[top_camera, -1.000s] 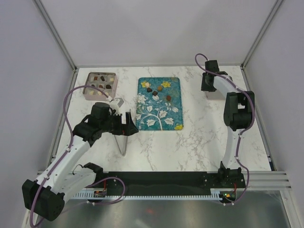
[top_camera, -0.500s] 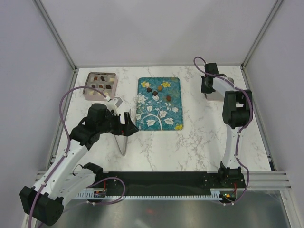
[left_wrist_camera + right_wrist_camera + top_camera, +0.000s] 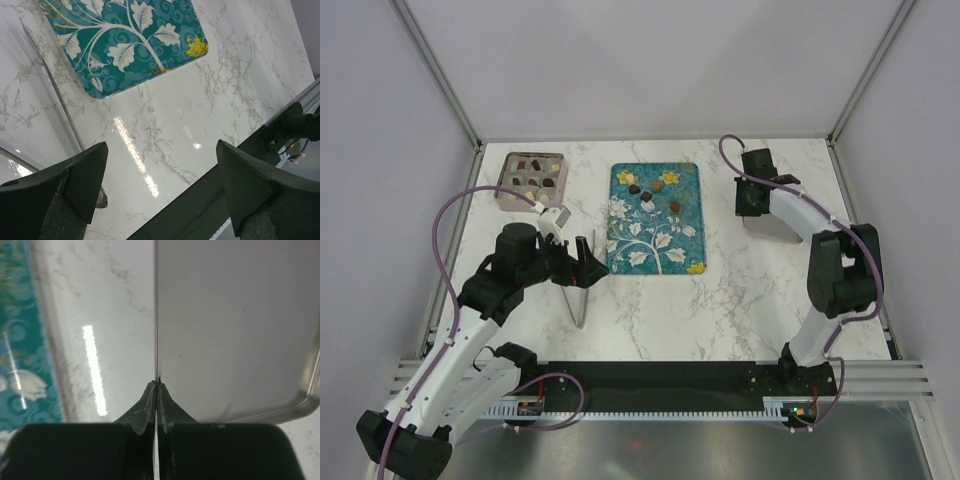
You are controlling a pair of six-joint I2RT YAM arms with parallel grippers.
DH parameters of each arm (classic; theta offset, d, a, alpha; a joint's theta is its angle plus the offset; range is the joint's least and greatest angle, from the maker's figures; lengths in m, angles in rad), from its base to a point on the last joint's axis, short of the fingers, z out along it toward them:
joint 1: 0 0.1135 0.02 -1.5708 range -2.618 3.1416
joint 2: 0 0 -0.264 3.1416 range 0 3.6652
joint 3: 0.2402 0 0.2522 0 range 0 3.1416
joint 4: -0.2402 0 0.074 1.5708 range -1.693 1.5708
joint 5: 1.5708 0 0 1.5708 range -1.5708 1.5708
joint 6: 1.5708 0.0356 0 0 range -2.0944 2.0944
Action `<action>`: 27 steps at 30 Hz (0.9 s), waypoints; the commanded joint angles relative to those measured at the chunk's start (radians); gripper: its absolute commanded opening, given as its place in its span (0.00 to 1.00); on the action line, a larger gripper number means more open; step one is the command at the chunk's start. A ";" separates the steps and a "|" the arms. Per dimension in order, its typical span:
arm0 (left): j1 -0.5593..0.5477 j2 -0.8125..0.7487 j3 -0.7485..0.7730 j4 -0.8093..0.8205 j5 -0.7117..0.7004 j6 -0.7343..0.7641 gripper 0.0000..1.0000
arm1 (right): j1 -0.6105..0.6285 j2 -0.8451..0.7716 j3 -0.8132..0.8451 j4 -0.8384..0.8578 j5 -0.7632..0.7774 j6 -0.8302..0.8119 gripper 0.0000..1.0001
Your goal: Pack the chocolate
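Several chocolate pieces [image 3: 648,196] lie on the teal flower-print tray [image 3: 655,250]. More pieces sit in the square metal box [image 3: 504,195] at the back left. My left gripper [image 3: 584,263] is open and empty, hovering over the metal tongs [image 3: 579,303] just left of the tray. In the left wrist view the gripper [image 3: 162,185] shows wide-open jaws over bare marble, with the tray [image 3: 125,40] and the tongs [image 3: 50,85] beyond. My right gripper [image 3: 751,200] is shut on the rim of a flat metal lid [image 3: 782,226]. In the right wrist view the gripper [image 3: 156,386] pinches the lid [image 3: 235,330] at its thin edge.
White marble table [image 3: 740,290] inside a walled cell. A black rail [image 3: 670,378] runs along the near edge. The teal tray's edge shows at the left of the right wrist view [image 3: 20,340].
My right arm has moved back and slightly left with the lid, which now tilts beside the tray. My left arm has risen a little, its gripper still open over the tongs.
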 commanded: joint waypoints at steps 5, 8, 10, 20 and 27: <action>-0.005 0.107 0.115 0.079 0.038 -0.143 0.96 | 0.183 -0.362 -0.105 0.001 -0.010 0.058 0.00; -0.003 0.176 0.192 0.105 0.072 -0.191 0.95 | 0.256 -0.451 -0.123 0.001 -0.015 0.085 0.00; -0.003 0.243 0.233 0.119 0.083 -0.220 0.95 | 0.311 -0.483 -0.128 0.005 -0.027 0.107 0.00; -0.003 0.473 0.463 0.293 0.203 -0.375 0.92 | 0.559 -0.611 -0.215 0.169 -0.098 0.222 0.00; -0.003 0.582 0.500 0.309 0.229 -0.404 0.88 | 0.685 -0.576 -0.189 0.209 -0.044 0.236 0.00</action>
